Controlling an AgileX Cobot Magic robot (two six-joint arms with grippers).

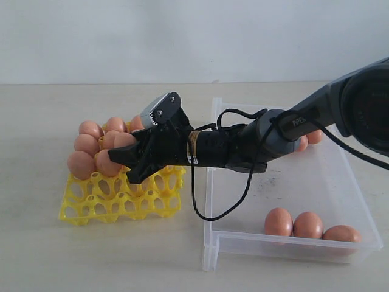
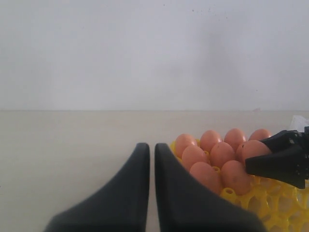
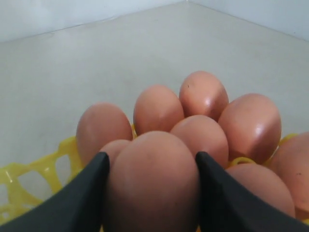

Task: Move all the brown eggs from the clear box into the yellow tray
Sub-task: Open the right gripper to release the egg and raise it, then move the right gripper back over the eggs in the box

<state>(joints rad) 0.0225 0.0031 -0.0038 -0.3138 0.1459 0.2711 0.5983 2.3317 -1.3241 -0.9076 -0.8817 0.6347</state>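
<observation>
Eggs come first: three brown eggs [image 1: 308, 225] lie in a row against the nearest wall of the clear box [image 1: 316, 182], at the exterior frame's lower right. Left of the box, on the counter [image 1: 121, 261], the yellow tray [image 1: 79, 210] shows its nearest cups bare. Just beyond them the right claw [image 3: 152, 159] pinches the held egg [image 3: 152, 193], whose long axis seems to run along the fingers. The bare cups lie below it, toward the frame's bottom, so a short drop looks likely. Behind it, seated eggs [image 1: 91, 129] fill the tray's far rows. More egg [image 1: 313, 137] peeks past the arm [image 1: 328, 103] at the box's far end. The left claw [image 2: 148, 154], pressed together and empty, waits beside the tray, so the right arm is nearer. The arm's lettering reads "PIPER".
</observation>
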